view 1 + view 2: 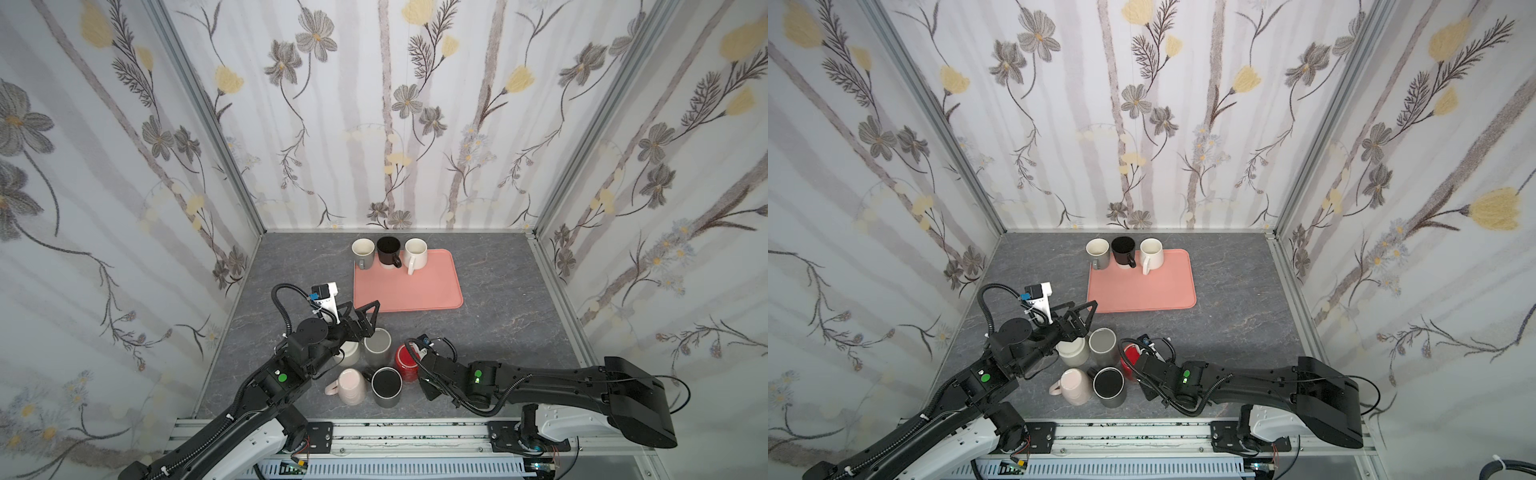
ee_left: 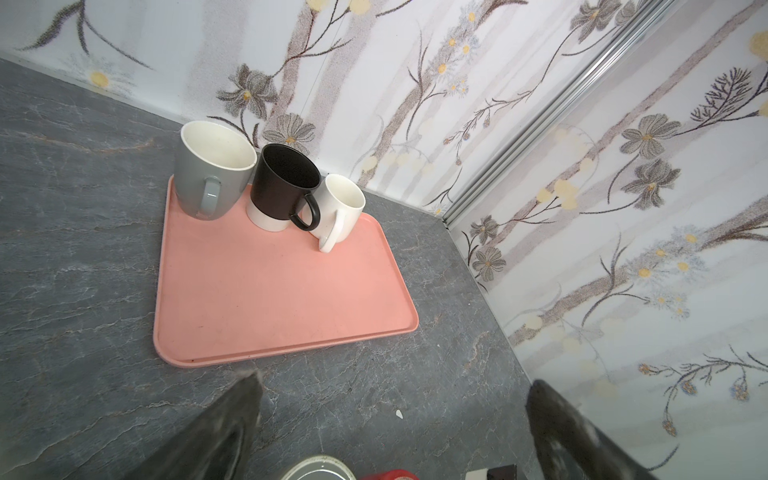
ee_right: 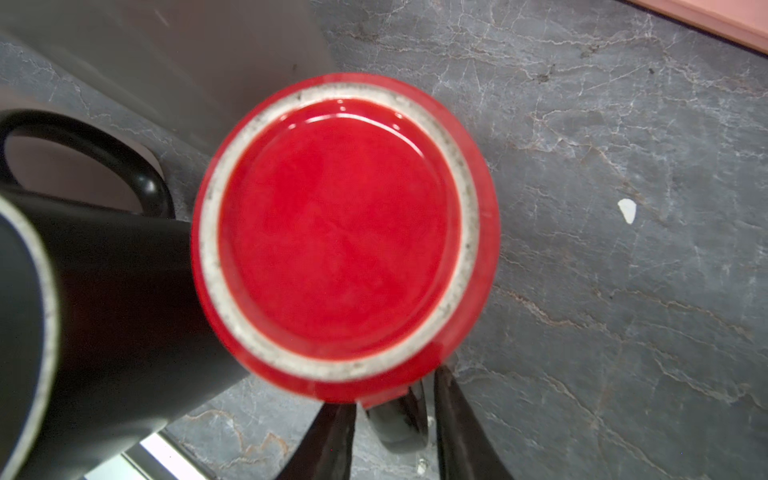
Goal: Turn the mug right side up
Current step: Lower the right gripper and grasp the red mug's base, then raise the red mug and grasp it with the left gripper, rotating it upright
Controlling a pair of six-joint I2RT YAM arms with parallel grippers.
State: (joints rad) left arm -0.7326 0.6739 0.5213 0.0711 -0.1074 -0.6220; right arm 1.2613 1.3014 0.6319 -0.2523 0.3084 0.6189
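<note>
Nearest, well short of the tray [image 1: 415,293]: pink mug [image 1: 349,387] and dark mug [image 1: 386,384] side by side, the dark one base up.
Red mug [image 1: 405,360]: upside down on the table [image 1: 498,324], glazed base facing up. It stands on the tray's near side, apart from the tray and just beside the dark mug.
Right gripper [image 3: 392,392]: low at the red mug's side away from the tray, jaws narrow, one finger on each side of the handle. Whether they press it cannot be told.
Grey mug [image 1: 377,348]: base up, just beside the red mug, slightly closer to the tray.
Pale mug [image 1: 352,354]: beside the grey mug, partly hidden under the left arm.
Left gripper [image 2: 397,380]: raised over the grey and pale mugs, near the tray's near left corner, jaws wide, holding nothing.
Tray: pink, flat on the table.
Far edge of tray: row of mugs [image 1: 389,251], grey, black and white, all mouth up, handles toward the tray's near side.
</note>
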